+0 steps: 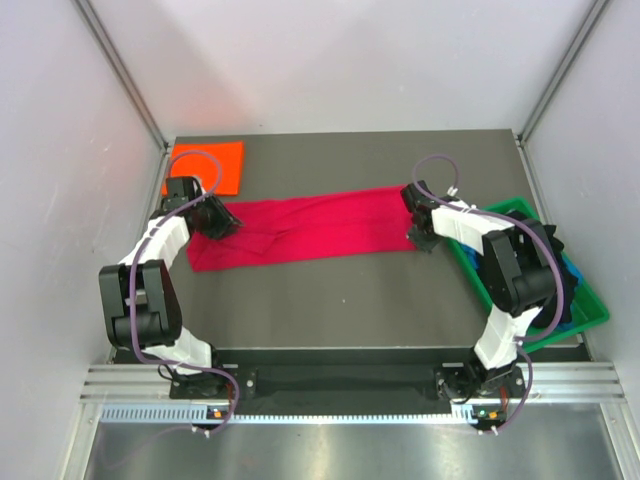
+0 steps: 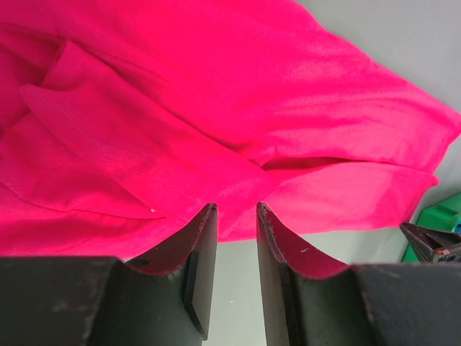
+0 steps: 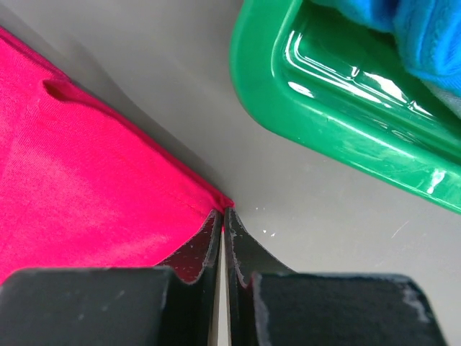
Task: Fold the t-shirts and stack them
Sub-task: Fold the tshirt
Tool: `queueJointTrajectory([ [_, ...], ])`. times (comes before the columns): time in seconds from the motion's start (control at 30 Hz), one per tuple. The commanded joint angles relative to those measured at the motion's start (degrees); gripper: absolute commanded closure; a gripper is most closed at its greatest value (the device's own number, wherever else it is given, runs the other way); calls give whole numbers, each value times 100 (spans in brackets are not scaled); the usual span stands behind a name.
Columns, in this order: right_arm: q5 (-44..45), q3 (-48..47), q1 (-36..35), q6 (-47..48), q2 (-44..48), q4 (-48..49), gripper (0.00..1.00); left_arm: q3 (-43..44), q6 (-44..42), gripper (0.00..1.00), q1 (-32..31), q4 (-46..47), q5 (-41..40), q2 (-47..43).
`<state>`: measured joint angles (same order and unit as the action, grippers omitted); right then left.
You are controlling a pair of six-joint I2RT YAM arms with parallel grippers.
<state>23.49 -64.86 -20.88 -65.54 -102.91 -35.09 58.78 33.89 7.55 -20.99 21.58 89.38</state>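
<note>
The crimson t-shirt (image 1: 310,230) lies stretched across the middle of the counter (image 1: 350,300). The right end effector (image 3: 222,215) is clamped shut on just its corner tip. The left end effector (image 2: 236,216) stands part open at the other end, gripping nothing. That thin pinch could slip on lifting.

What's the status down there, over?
Right gripper shut on red t-shirt corner. Left gripper open at the shirt's opposite end. Green bin close beside right gripper, not blocking.
</note>
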Motion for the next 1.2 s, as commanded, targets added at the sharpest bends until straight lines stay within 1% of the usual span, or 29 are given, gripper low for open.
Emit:
queueJointTrajectory([
  [0.0, 288, 228, -30, 172, -203, 64, 100, 37, -137, 67, 36, 8, -154, -264],
  [0.13, 323, 439, -30, 410, 113, 73, 100, 63, -207, 66, 36, -167, -295, -158],
  [0.27, 306, 964, -47, 445, 762, 20, 100, 81, -286, 66, 53, -291, -400, -88],
  [0.37, 288, 1430, -82, 437, 1254, -6, 100, 46, -365, 66, 106, -344, -848, -158],
  [0.43, 279, 1668, -117, 393, 1492, 11, 100, -16, -313, 66, 167, -300, -1050, -141],
  [0.5, 244, 1976, -179, 366, 1774, 37, 100, -16, -269, 66, 246, -300, -919, -62],
  [0.67, 113, 2643, -442, 138, 2283, -15, 100, 10, -313, 66, 308, -475, -1235, 149],
  [0.73, 69, 2811, -513, -20, 2451, -77, 100, -60, -287, 66, 370, -415, -1201, 193],
  [0.8, 77, 2996, -653, -108, 2714, -182, 100, -148, -260, 66, 379, -257, -1148, 272],
  [0.93, 60, 3242, -1004, -590, 3215, -340, 100, -78, -190, 66, 379, -169, -990, 378],
  [1.07, 121, 3269, -1689, -1136, 3436, -735, 100, 62, -155, 67, 387, -168, -1007, 500],
  [1.17, 121, 3331, -2014, -1470, 3489, -910, 100, 116, -163, 67, 379, -221, -998, 650],
])
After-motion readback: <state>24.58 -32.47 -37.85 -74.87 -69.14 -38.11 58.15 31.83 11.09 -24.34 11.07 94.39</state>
